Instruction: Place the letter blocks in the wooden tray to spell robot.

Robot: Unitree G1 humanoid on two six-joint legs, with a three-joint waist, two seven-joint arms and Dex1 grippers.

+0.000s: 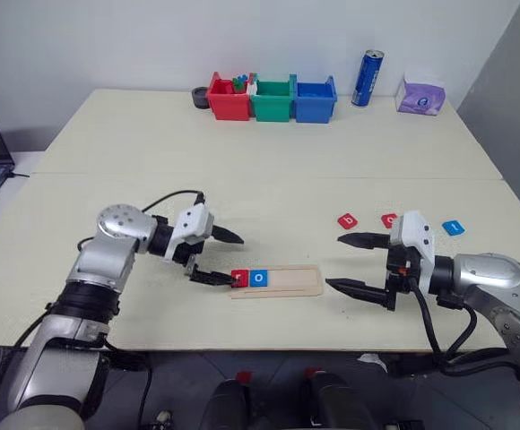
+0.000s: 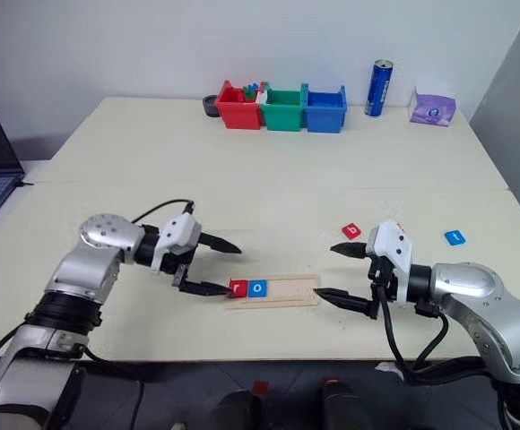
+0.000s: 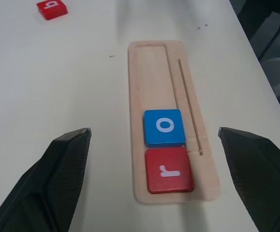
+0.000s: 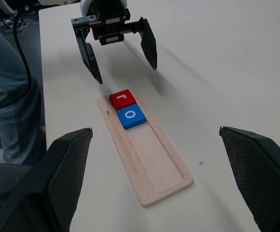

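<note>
Red r [image 3: 169, 170] and blue o [image 3: 164, 126] sat in wooden tray [image 1: 291, 282] near table's front edge. Red b [image 1: 348, 219], another red tile [image 1: 389, 219], blue tile [image 1: 454, 227] waited loose toward right edge. Left gripper [image 1: 220, 257] and right gripper [image 1: 360, 263] both spread, empty.

The wooden tray [image 1: 278, 281] lies flat near the table's front edge; a red "r" block [image 1: 239, 278] and blue "o" block [image 1: 257, 279] sit touching at its left end. Beyond its right end lie a red "b" block [image 1: 348, 219], another red block [image 1: 389, 219] and a blue block [image 1: 454, 227], apart

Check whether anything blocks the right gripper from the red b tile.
Nothing visible does. The open right gripper hovers beside the wooden tray; the red b tile lies just beyond it on bare table.
</note>
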